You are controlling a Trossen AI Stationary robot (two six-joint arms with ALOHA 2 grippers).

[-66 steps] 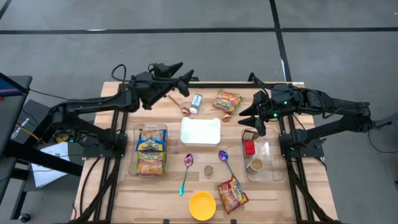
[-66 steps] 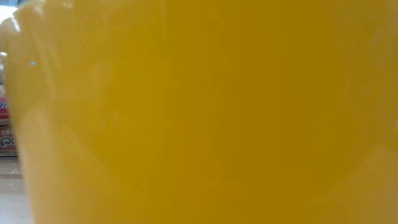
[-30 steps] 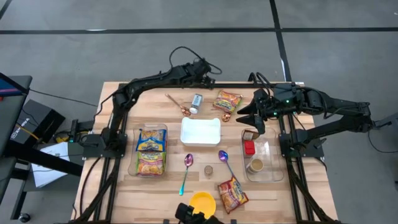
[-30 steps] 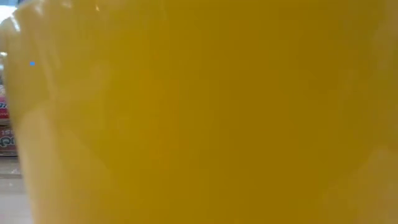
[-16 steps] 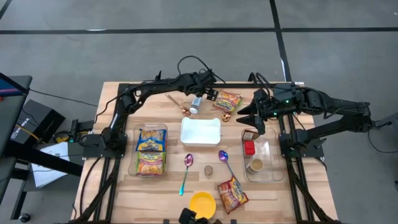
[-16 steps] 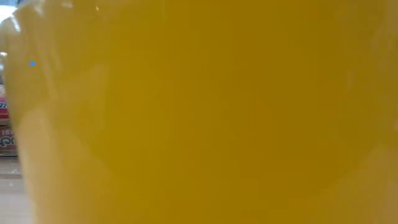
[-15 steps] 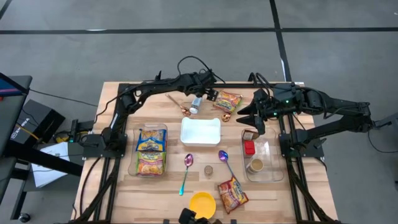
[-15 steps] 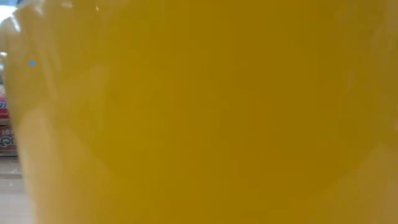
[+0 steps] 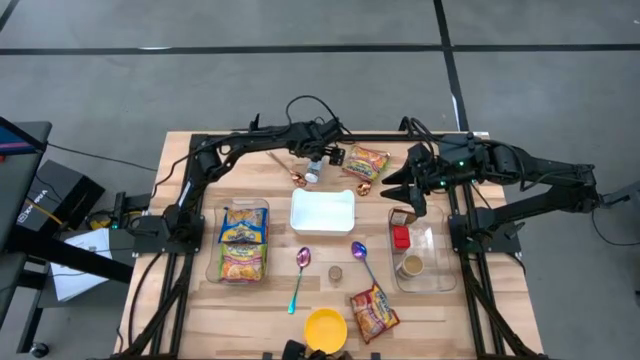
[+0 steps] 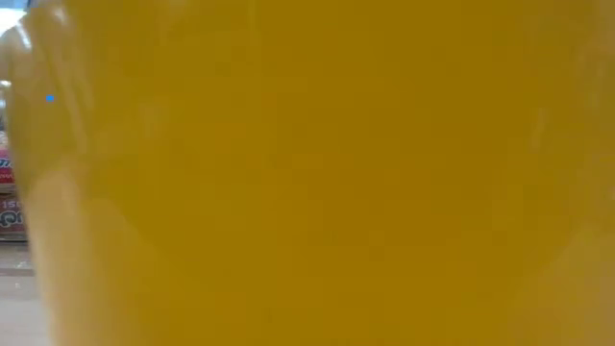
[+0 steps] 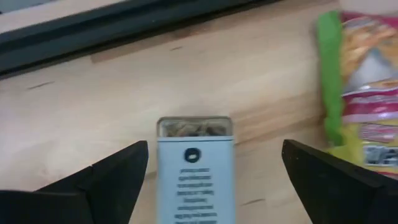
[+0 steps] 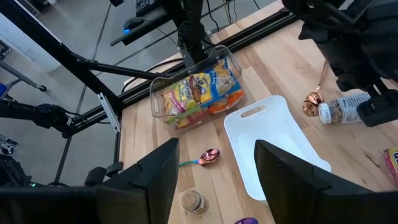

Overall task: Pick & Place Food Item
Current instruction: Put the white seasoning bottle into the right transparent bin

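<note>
A small jar with a pale label (image 9: 315, 166) lies on its side on the table at the far middle. In the left wrist view the jar (image 11: 195, 168) lies between the two fingers of my open left gripper (image 11: 214, 152), with a gap on each side. My left gripper (image 9: 325, 157) is right above it. An orange snack packet (image 9: 367, 162) lies flat just right of the jar and also shows in the left wrist view (image 11: 364, 93). My right gripper (image 9: 400, 186) is open and empty (image 12: 214, 168), held above the table at the right.
A white tray (image 9: 322, 211) lies at the centre. A clear bin of snack packets (image 9: 212, 270) is at the left and a clear bin (image 9: 435, 240) at the right. Spoons (image 9: 299, 275), another packet (image 9: 373, 312) and a yellow bowl (image 9: 326, 330) lie near; the bowl fills the low view (image 10: 307, 173).
My left gripper has come from the table's far edge toward the near edge and down, and now stands over the small jar. The jar and the snack packet have stayed where they were.
</note>
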